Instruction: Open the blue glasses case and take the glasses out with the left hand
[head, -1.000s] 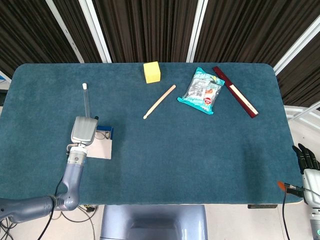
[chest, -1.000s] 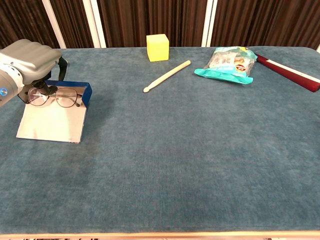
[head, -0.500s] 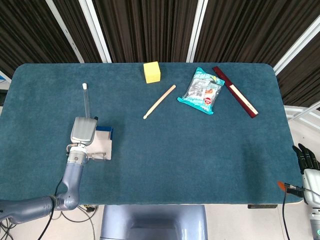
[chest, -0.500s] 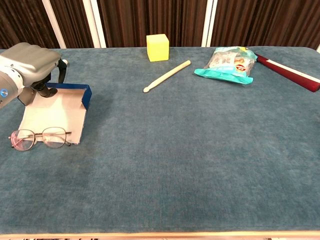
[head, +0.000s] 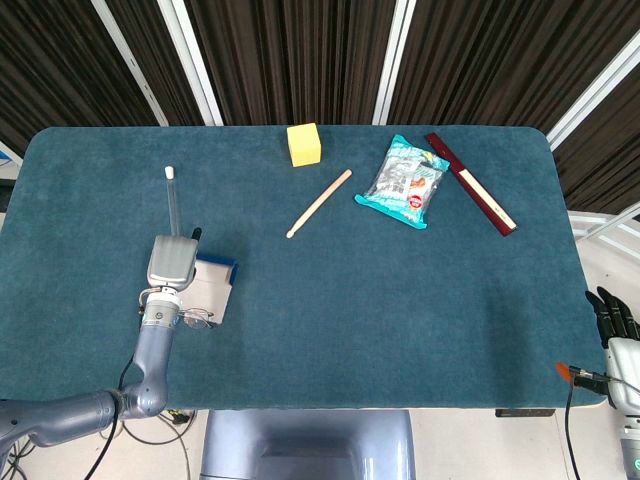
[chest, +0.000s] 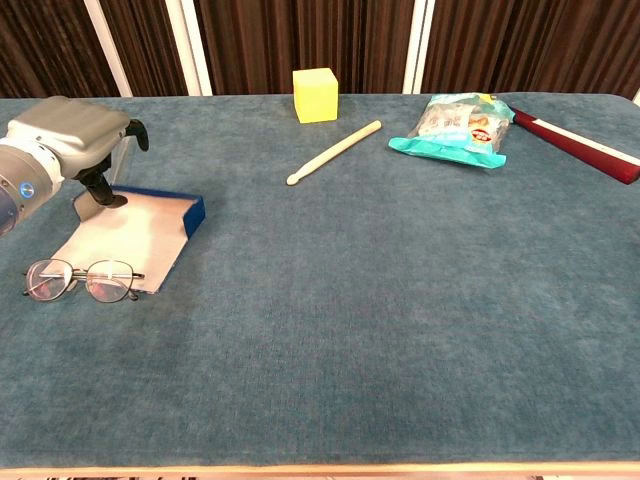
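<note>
The blue glasses case (chest: 150, 222) lies open at the table's left, white lining up, also seen as the case (head: 215, 285) in the head view. The glasses (chest: 82, 280) lie flat on the cloth at the case's near left corner, one lens overlapping the lining; the head view shows the glasses (head: 196, 320) just below the case. My left hand (chest: 70, 140) hovers over the case's far left end, dark fingertips (chest: 100, 190) touching the lining, holding nothing. My right hand (head: 618, 335) rests off the table's right edge, fingers straight, empty.
A yellow cube (chest: 315, 95), a wooden stick (chest: 335, 152), a teal snack bag (chest: 455, 128) and a dark red ruler-like bar (chest: 580, 145) lie along the far side. A thin white-tipped rod (head: 172, 195) lies beyond the left hand.
One second ago the left hand held the glasses over the case; it let go and they now lie on the table. The case has since turned and slid slightly right under the hand.
</note>
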